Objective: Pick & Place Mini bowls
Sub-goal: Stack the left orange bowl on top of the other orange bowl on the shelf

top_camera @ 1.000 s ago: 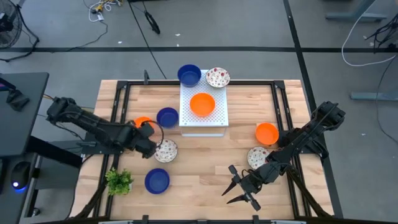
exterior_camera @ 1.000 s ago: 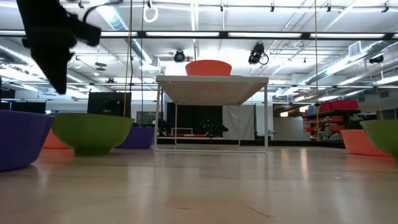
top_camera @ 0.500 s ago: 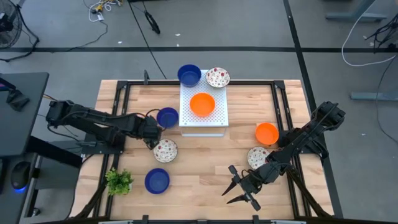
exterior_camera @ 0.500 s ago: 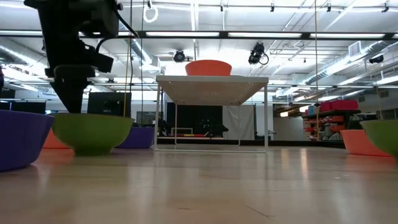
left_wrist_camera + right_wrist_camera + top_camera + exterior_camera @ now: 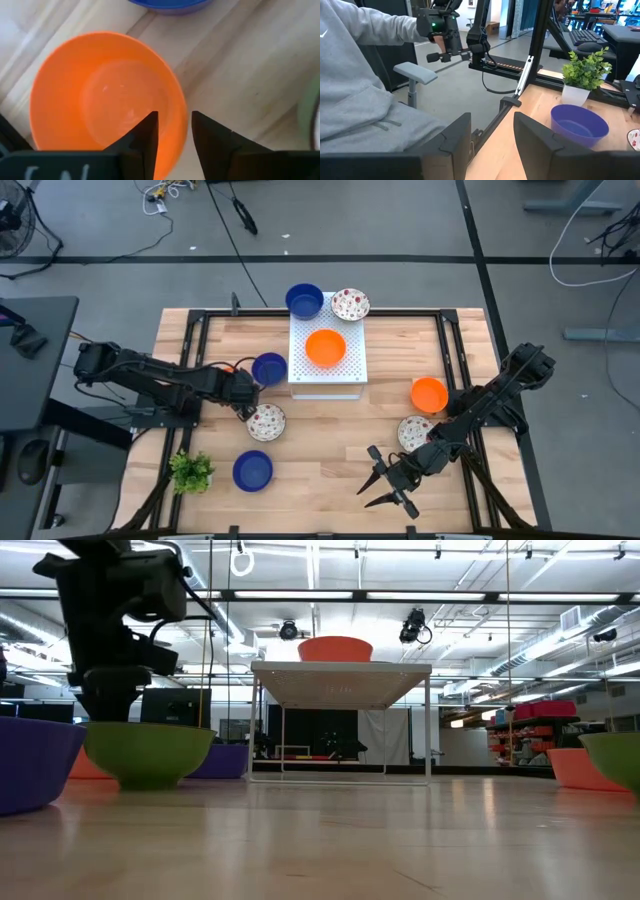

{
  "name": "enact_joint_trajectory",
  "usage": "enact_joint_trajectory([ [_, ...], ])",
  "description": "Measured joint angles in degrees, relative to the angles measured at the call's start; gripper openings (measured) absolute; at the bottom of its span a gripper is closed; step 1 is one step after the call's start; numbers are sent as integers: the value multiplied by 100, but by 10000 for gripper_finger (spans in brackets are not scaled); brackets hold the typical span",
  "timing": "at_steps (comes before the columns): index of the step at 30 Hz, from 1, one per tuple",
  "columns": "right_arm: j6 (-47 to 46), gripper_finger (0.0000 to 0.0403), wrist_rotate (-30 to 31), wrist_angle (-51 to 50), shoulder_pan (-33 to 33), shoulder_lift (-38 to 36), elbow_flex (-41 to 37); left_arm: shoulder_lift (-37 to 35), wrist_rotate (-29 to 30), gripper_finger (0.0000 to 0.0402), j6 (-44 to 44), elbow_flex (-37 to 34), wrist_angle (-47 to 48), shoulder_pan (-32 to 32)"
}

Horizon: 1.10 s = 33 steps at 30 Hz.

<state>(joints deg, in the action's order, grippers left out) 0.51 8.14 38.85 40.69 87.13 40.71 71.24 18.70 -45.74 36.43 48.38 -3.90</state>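
We saw the left gripper (image 5: 172, 131) lowered over an orange mini bowl (image 5: 100, 95), its two fingers (image 5: 145, 137) astride the bowl's rim, one inside and one outside; we could not tell whether they pinched it. A blue mini bowl (image 5: 269, 367) and a speckled mini bowl (image 5: 266, 421) lay just beside those fingers. The right gripper (image 5: 385, 485) waited with fingers apart, holding nothing, another speckled mini bowl (image 5: 413, 432) behind its fingers.
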Motion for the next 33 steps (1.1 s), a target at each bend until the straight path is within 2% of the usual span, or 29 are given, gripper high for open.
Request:
enact_joint_trajectory([
  [5, 2, 150, 0, 2, 0, 0, 0, 0, -10, 94, 139, -27, -20, -2],
  [12, 2, 150, 0, 2, 0, 0, 0, 0, -85, 10, 428, -25, -33, -2],
  [19, 2, 150, 0, 4, 0, 0, 0, 0, -282, 6, 741, 118, 190, -46],
  [23, 2, 150, 0, 6, 0, 0, 0, 0, -257, 5, 744, 657, 851, -201],
  [28, 2, 150, 0, 6, 0, 0, 0, 0, -32, 3, 741, 1754, 1875, -471],
  [33, 2, 150, 0, 5, 0, 0, 0, 1, 19, 2, 904, 3144, 2035, -778],
])
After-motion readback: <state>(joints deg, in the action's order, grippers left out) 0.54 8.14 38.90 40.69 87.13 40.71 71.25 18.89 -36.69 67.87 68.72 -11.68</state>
